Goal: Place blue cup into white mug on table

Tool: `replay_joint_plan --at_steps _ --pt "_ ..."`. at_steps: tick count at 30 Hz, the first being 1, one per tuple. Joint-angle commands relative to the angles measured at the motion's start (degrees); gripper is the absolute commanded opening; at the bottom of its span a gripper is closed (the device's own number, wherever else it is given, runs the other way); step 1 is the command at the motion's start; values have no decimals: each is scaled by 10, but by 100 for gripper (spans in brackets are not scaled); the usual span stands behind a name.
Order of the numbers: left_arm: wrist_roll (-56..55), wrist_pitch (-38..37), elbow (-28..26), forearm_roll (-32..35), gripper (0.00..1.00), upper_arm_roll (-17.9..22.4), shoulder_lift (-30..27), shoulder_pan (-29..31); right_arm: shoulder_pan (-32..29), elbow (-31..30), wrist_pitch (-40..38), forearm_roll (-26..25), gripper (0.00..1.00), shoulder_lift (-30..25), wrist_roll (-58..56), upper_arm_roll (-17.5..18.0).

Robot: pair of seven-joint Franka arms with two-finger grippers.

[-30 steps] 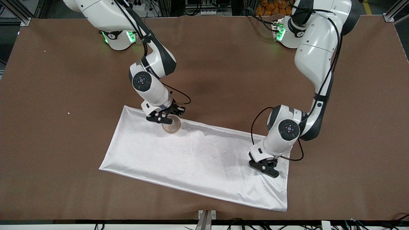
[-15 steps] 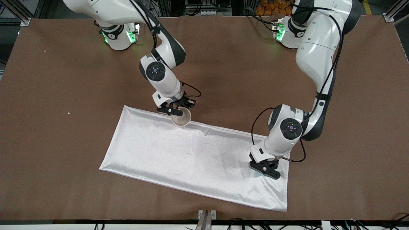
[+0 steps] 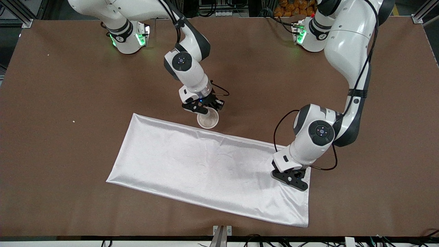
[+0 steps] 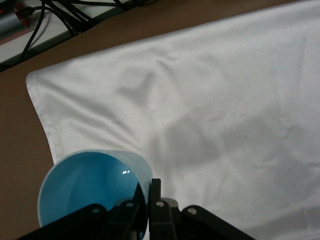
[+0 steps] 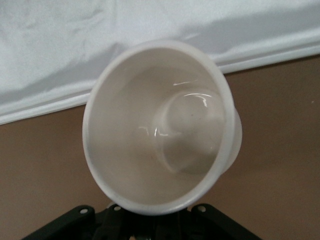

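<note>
My right gripper (image 3: 203, 107) is shut on the white mug (image 3: 208, 120) and holds it, mouth up, over the brown table (image 3: 68, 85) just off the white cloth's edge. In the right wrist view the mug (image 5: 160, 125) is empty with an off-white inside; its handle is hidden. My left gripper (image 3: 291, 179) is over the cloth's corner at the left arm's end. In the left wrist view it (image 4: 148, 200) is shut on the rim of the blue cup (image 4: 85, 192), one finger inside and one outside. In the front view the arm hides the cup.
A large shiny white cloth (image 3: 205, 168) lies slanted across the middle of the table; it also shows in the left wrist view (image 4: 225, 100) and the right wrist view (image 5: 60, 50). A metal bracket (image 3: 222, 230) sits at the table's near edge.
My right arm has carried the white mug off the cloth, toward the robots' bases and the left arm's end. My left gripper has risen with the blue cup.
</note>
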Motion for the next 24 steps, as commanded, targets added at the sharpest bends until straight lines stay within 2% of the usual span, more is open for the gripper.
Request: replay_joint_plan --at_steps 1,14,16,19,22,24 --pt "-2 -37 -9 15 0 2 -33 -3 37 -3 29 -1 0 12 54 -3" --pt "-17 -132 -15 27 0 2 -92 -5 82 -3 36 -3 0 29 101 -7" --pt "-43 -151 -16 33 0 2 -100 -11 84 -2 36 -3 11 29 103 -7" --pt "-87 -184 -18 41 0 2 -118 -19 90 -2 36 -5 48 33 105 -8" --pt "-104 -211 -18 49 0 1 -131 -24 92 -3 36 -6 75 34 105 -9" --pt "-109 -225 -20 49 0 -1 -142 -24 93 -3 36 -7 86 34 105 -9"
